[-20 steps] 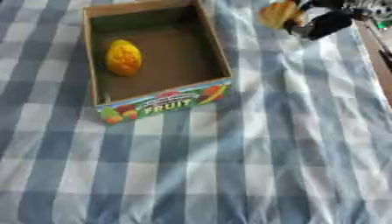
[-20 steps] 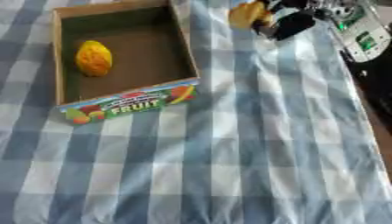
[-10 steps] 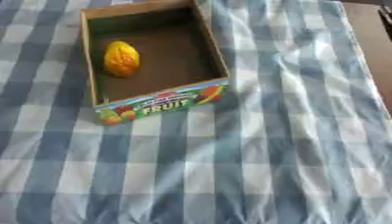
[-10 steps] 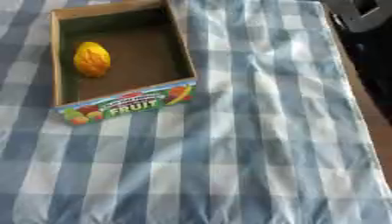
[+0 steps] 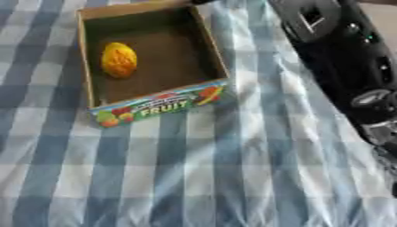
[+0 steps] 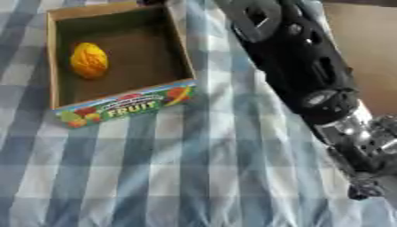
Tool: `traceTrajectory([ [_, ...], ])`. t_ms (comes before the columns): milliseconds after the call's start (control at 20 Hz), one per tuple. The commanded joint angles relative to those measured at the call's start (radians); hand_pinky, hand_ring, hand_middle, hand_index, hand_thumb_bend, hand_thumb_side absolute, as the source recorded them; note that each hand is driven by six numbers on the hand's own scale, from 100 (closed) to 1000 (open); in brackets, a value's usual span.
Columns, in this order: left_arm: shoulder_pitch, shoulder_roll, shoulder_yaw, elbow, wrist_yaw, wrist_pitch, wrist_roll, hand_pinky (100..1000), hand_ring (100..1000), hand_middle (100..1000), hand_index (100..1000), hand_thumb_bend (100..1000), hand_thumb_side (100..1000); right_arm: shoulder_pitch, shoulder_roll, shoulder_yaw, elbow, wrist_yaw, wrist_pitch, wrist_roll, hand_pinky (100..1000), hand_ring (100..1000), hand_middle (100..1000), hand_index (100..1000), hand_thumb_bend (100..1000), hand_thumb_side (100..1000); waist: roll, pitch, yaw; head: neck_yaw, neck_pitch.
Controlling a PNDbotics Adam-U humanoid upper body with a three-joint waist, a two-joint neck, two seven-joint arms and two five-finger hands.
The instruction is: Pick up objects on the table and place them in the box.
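Note:
The open cardboard box (image 5: 159,104) with "FRUIT" printed on its front wall lies at the upper left on the blue checked cloth. One yellow-orange fruit (image 5: 118,59) rests on its floor near the left wall. My right arm (image 6: 302,75), black with a silver joint, crosses from the lower right up past the box's right side and leaves the view at the top edge. Its hand is out of view. A dark sliver (image 5: 203,1) shows at the top edge by the box's far right corner, and I cannot tell what it is. My left hand shows nowhere.
The blue and white checked cloth (image 5: 178,177) covers the table and is wrinkled in places. A strip of brown surface (image 6: 364,48) runs along the right, beyond the cloth's edge. No loose objects show on the cloth.
A second ago my right hand held an orange thing at the top right. It then left the view. Now the forearm stretches across the right side toward the box's far end.

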Motion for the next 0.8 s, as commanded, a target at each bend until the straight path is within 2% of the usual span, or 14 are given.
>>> traceTrajectory([
  [50,-0.014,0.006,-0.001,-0.016,0.010,-0.006,-0.004,783,868,804,911,350,370,-0.028,0.057,0.013,0.094,0.116,-0.043,-0.026,827,825,525,533,100,100,0.011,-0.019,0.002,-0.010,-0.001],
  [150,-0.014,0.004,-0.002,-0.016,0.012,-0.004,-0.006,783,868,804,911,349,371,-0.027,0.089,0.017,0.169,0.188,-0.073,-0.040,833,854,595,607,100,100,0.012,-0.018,0.003,-0.014,-0.003],
  [200,-0.015,0.004,-0.002,-0.016,0.013,-0.004,-0.007,783,868,804,911,349,370,-0.027,0.100,0.017,0.203,0.218,-0.088,-0.046,834,857,605,617,100,100,0.012,-0.017,0.004,-0.015,-0.004],
  [250,-0.015,0.004,-0.002,-0.016,0.013,-0.004,-0.007,783,868,804,911,349,371,-0.025,0.108,0.017,0.232,0.244,-0.101,-0.046,841,885,673,697,100,100,0.012,-0.017,0.004,-0.016,-0.005],
  [300,-0.015,0.004,-0.002,-0.016,0.014,-0.003,-0.008,783,869,804,911,347,373,-0.024,0.113,0.016,0.255,0.268,-0.114,-0.043,848,901,710,734,100,100,0.012,-0.017,0.004,-0.015,-0.005],
  [350,-0.014,0.004,-0.003,-0.016,0.014,-0.002,-0.009,783,869,804,911,346,375,-0.022,0.116,0.017,0.273,0.290,-0.128,-0.032,863,941,790,834,100,179,0.011,-0.017,0.004,-0.014,-0.005],
  [400,-0.014,0.004,-0.003,-0.016,0.014,-0.001,-0.010,783,869,804,911,346,375,-0.020,0.117,0.016,0.282,0.310,-0.142,-0.024,867,956,812,858,110,254,0.011,-0.017,0.004,-0.013,-0.004],
  [450,-0.014,0.004,-0.003,-0.016,0.015,0.000,-0.010,783,869,803,911,345,375,-0.019,0.116,0.011,0.284,0.327,-0.153,-0.022,890,1000,877,937,217,474,0.011,-0.017,0.003,-0.012,-0.003],
  [500,-0.014,0.004,-0.003,-0.016,0.014,0.000,-0.011,783,870,804,912,344,376,-0.017,0.115,0.004,0.279,0.339,-0.160,-0.029,904,1000,895,962,213,586,0.011,-0.017,0.003,-0.011,-0.003],
  [550,-0.013,0.004,-0.004,-0.016,0.015,0.001,-0.011,783,870,804,912,343,377,-0.015,0.112,-0.007,0.268,0.345,-0.164,-0.039,907,1000,895,959,166,650,0.011,-0.017,0.002,-0.009,-0.003],
  [800,-0.009,0.007,-0.003,-0.016,0.014,0.005,-0.012,783,870,804,912,344,377,-0.013,0.073,-0.054,0.174,0.298,-0.126,-0.076,895,1000,879,934,151,606,0.010,-0.021,-0.005,-0.002,-0.003],
])
